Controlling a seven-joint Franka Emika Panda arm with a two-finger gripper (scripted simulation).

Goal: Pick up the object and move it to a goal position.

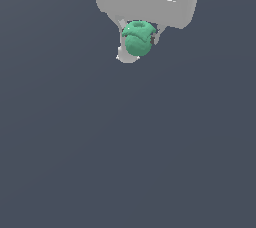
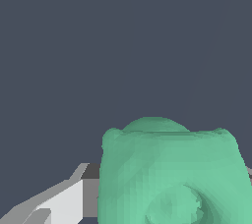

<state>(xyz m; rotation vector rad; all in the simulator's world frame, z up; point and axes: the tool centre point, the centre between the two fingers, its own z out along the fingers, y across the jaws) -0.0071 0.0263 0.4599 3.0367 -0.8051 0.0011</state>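
Note:
The object [image 1: 137, 38] is a small teal-green lumpy piece with a hollow on top. In the exterior view it hangs near the top, between the fingers of my white gripper [image 1: 139, 44], which is shut on it. One fingertip [image 1: 127, 57] shows below and to the exterior view's left of it. In the wrist view the object [image 2: 170, 174] fills the near part of the picture, and a grey-white finger [image 2: 59, 201] lies against its side. The other finger is hidden behind the object.
A plain dark grey-blue floor [image 1: 128, 147] spreads beneath the gripper in both views. No other objects or markers show.

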